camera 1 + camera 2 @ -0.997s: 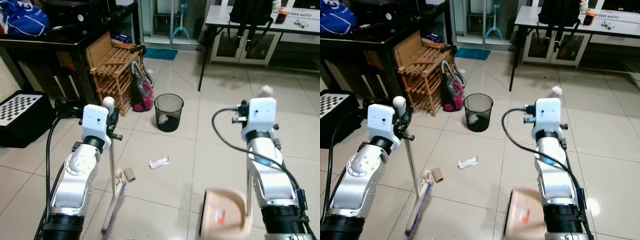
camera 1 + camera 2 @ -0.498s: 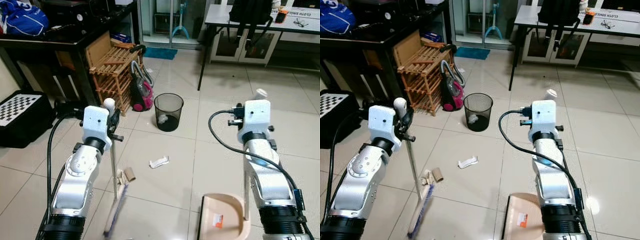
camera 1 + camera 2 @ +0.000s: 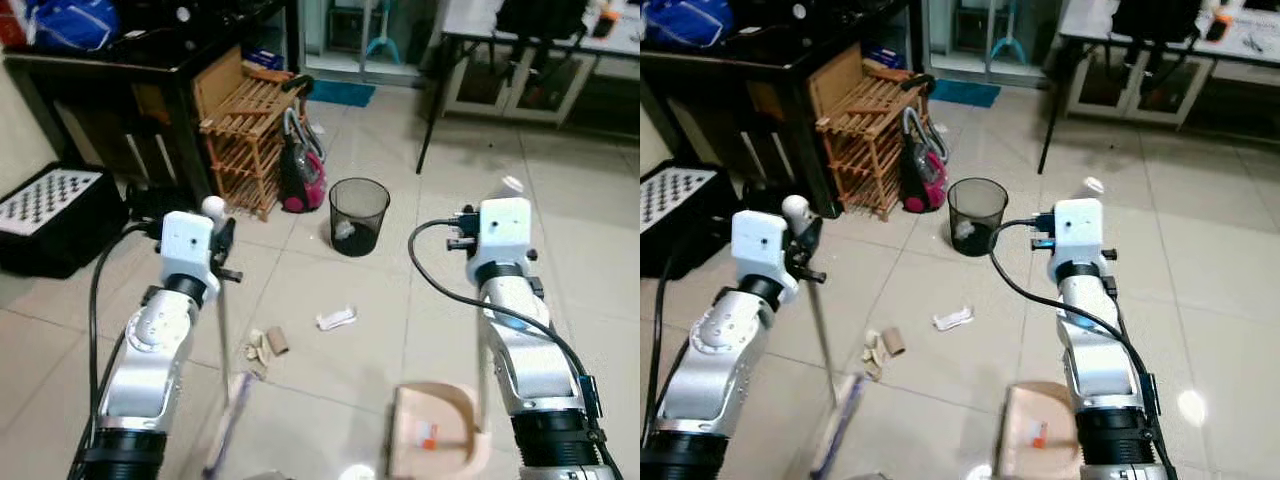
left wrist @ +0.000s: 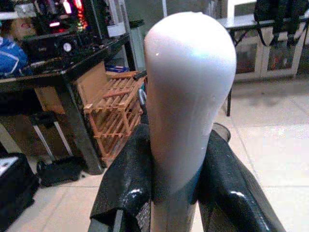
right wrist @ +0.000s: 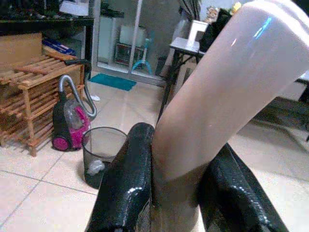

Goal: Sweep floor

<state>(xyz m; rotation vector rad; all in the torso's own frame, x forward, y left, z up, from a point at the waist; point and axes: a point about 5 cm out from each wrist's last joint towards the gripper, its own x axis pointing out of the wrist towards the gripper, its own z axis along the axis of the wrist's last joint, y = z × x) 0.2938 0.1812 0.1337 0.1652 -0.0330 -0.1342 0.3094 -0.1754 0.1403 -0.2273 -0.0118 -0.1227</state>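
Your left pincer (image 4: 176, 193) clamps the broom (image 3: 222, 350) by its white handle, bristles on the tiled floor (image 3: 330, 290) beside paper scraps (image 3: 265, 344). Your right pincer (image 5: 176, 193) grips the beige dustpan (image 3: 432, 430) handle, pan near your right arm.

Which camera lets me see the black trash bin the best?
The left eye view: the whole bin stands in plain sight on the tiles, something pale inside. The right eye view shows it much the same. The right wrist view catches it past the right claw. The left wrist view shows just its rim.
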